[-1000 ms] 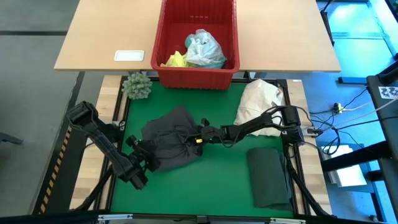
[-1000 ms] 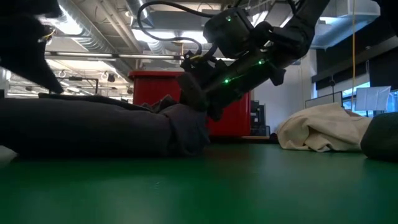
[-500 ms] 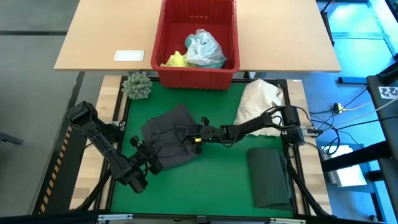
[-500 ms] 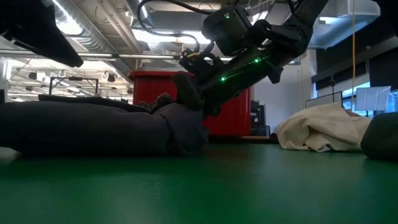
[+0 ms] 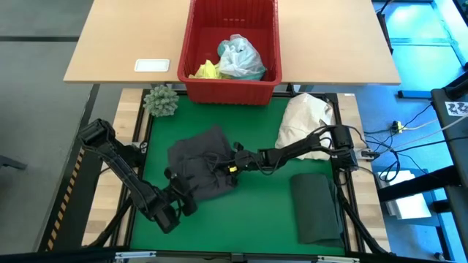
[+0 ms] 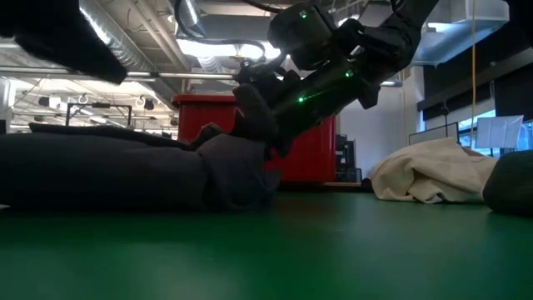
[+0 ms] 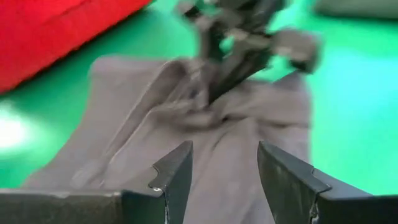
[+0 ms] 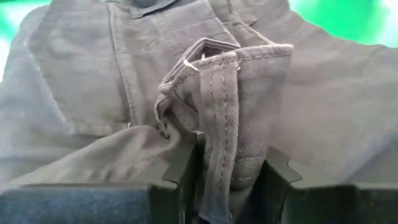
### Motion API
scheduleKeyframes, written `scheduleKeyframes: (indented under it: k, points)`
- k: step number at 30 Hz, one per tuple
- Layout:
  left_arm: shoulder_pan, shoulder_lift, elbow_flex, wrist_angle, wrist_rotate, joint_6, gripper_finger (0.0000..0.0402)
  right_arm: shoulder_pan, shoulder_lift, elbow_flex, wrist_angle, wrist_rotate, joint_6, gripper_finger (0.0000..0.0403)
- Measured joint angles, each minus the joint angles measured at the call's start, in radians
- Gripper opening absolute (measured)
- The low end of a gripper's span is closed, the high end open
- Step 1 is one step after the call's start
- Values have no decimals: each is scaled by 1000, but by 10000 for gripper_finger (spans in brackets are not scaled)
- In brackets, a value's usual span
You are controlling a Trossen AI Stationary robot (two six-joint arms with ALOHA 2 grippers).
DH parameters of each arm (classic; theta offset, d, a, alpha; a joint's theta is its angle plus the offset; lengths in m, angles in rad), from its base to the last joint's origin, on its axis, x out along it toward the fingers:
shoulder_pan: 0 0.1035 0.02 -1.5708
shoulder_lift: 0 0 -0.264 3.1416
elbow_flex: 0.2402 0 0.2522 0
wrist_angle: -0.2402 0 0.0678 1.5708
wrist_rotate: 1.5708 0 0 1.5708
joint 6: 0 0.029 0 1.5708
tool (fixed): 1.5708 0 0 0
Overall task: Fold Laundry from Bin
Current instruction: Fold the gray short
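Note:
A grey garment [image 5: 196, 169] lies crumpled on the green mat [image 5: 256, 212], left of centre. My right gripper [image 5: 225, 166] reaches in from the right and is shut on the garment's right edge; it also shows in the low view [image 6: 260, 137]. My left gripper [image 5: 184, 199] hovers open at the garment's near-left corner, its fingers [image 7: 176, 177] apart, with the cloth [image 7: 186, 124] ahead of them. The red bin [image 5: 230, 86] stands beyond the mat's far edge, holding yellow [image 5: 206, 71] and turquoise [image 5: 240, 58] laundry. My right gripper pinches a stitched hem [image 8: 225, 118] on the grey garment's right side between its two fingers [image 8: 180, 171]. The hem is folded over, so several layers are in the hold. The fingers slant down from the table's right. The held fold stands raised [image 6: 241, 150]; the rest lies on the mat.
A folded dark green garment [image 5: 316, 208] lies at the mat's near right. A cream-white bundle [image 5: 307, 117] sits at the far right, and a green spiky ball [image 5: 161, 101] at the far left corner. A white card [image 5: 151, 65] lies on the wooden table.
My left gripper has drawn back off the garment toward the table's near edge, rising a little and turning at the wrist; it stays open. The held fold at the garment's right side stands a little higher than before.

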Motion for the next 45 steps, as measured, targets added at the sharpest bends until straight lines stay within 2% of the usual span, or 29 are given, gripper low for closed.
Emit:
scheduleKeyframes:
  k: [3,7,9,15,21,24,27,31,36,39,42,45]
  points:
    - [-4,0,0,161,5,171,172,-2,0,0,-7,-19,3,120]
    - [-8,0,0,289,96,285,172,-2,0,0,-9,-54,32,120]
    - [-21,0,0,307,115,288,172,-2,0,0,-9,-55,26,120]
    - [-61,0,0,301,73,283,172,-3,-45,0,-25,-20,-31,120]
    - [-44,25,-15,282,111,254,172,-2,-66,1,-32,-9,-86,120]
    - [-40,40,-16,275,134,254,172,-2,-81,1,-95,-7,-144,127]
    - [-39,40,-16,275,140,254,172,-2,-111,1,-170,28,-162,153]
    - [-39,40,-16,274,140,253,172,-3,-147,1,-216,100,-191,206]
    - [-37,40,-16,265,139,235,172,-3,-181,1,-230,112,-213,280]
    - [-37,40,-16,264,145,232,172,-3,-208,21,-313,144,-211,312]
    - [-41,39,-16,253,172,232,172,9,-239,60,-407,174,-206,326]
    - [-53,37,7,186,208,215,172,36,-265,99,-464,174,-204,321]
